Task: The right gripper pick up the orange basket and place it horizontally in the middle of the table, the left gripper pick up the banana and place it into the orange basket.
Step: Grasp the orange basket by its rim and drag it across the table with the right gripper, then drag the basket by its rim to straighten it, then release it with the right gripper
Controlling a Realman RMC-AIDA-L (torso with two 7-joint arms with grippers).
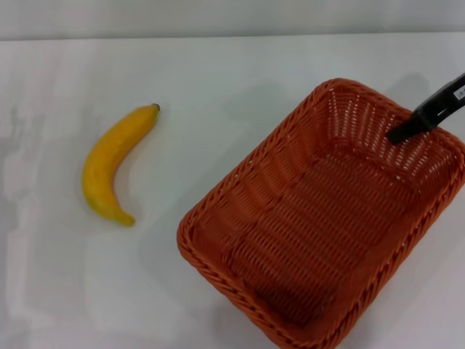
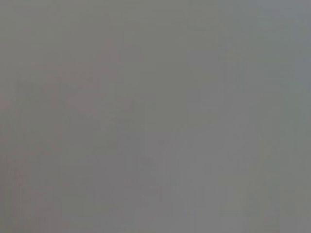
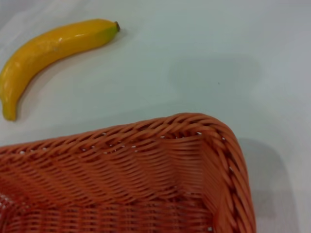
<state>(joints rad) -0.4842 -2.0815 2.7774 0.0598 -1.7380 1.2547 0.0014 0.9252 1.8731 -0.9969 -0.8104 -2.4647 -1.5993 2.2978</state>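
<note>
One white label with unreadable marks sits on the right gripper (image 1: 401, 134), head view; its tip hangs over the far right inner wall of the orange basket (image 1: 320, 218), finger state can't tell. Basket lies skewed near the table's (image 1: 218, 65) right front corner; banana (image 1: 115, 163) well apart, toward the left edge. Left wrist view: blank grey. Right wrist view: basket corner (image 3: 194, 160), banana (image 3: 48, 48) beyond it.

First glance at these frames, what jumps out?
The big orange basket dominates the right side of the white table, sitting askew rather than square to the edge. The right gripper reaches in over its far right corner. Well apart to the left lies the yellow banana, untouched; the left gripper is not in view.
</note>
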